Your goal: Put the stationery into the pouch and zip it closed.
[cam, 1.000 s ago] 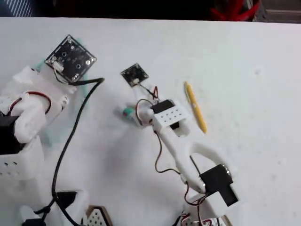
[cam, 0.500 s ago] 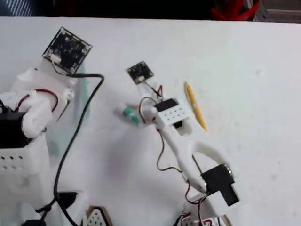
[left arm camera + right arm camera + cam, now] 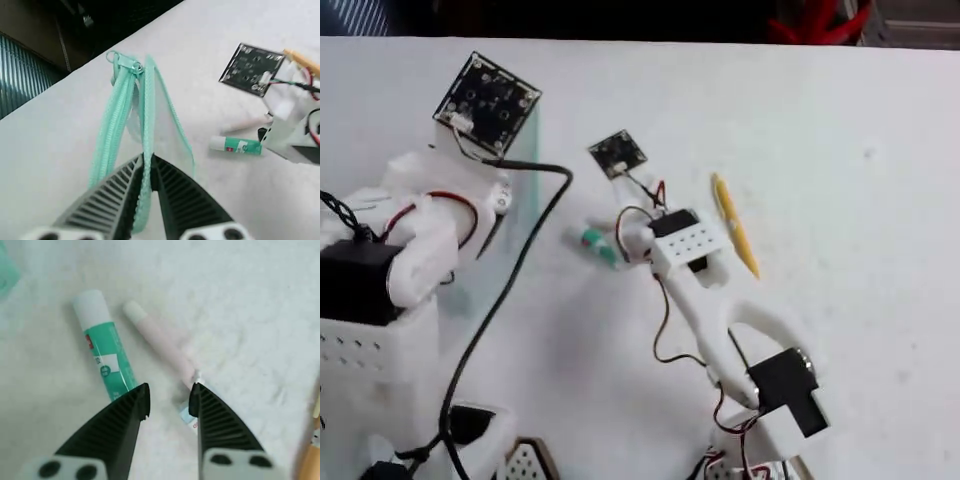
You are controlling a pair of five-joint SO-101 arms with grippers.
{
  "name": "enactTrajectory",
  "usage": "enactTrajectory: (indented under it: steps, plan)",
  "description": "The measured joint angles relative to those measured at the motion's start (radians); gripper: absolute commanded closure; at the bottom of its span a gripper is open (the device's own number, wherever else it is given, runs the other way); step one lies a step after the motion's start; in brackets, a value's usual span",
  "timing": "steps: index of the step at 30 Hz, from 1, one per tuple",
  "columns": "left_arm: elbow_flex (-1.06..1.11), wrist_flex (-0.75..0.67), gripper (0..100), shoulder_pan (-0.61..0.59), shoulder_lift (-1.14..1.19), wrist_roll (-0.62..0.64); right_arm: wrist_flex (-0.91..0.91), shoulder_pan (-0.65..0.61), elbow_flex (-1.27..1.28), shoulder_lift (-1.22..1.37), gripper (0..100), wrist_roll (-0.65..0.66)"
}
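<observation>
– Table (image 3: pixel 840 150) first: what's on it?
– Mint pouch (image 3: pixel 167 125) at the left, held up on edge, its zipper strip pinched tight in the left gripper (image 3: pixel 147 161).
– And the right gripper (image 3: pixel 169 392)?
– Narrowly parted, holding nothing. A yellow pen (image 3: pixel 735 228) lies beside that arm. The gripper hangs over the pink pen (image 3: pixel 160 340) and glue stick (image 3: pixel 107 360), which lie side by side.

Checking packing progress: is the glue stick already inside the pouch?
No: the glue stick lies on the table, apart from the pouch pinched in the left gripper.
</observation>
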Motion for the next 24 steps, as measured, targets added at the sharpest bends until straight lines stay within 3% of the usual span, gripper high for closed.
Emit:
enactTrajectory:
  steps: [4, 13, 17, 24]
  plan:
    - [0.0, 0.0, 98, 0.008, 0.0, 0.02, 0.0, 0.0, 0.0, 0.0, 86.5, 0.0]
    - [0.219, -0.021, 98, 0.011, -0.12, 0.048, 0.0, 0.0, 0.0, -0.052, 86.5, 0.0]
    - [0.319, -0.018, 98, 0.009, -0.275, 0.055, 0.081, 0.012, -0.029, -0.245, 86.5, -0.009]
    - [0.575, -0.103, 98, 0.008, -0.543, 0.054, 0.203, 0.006, -0.273, -0.687, 86.5, -0.169]
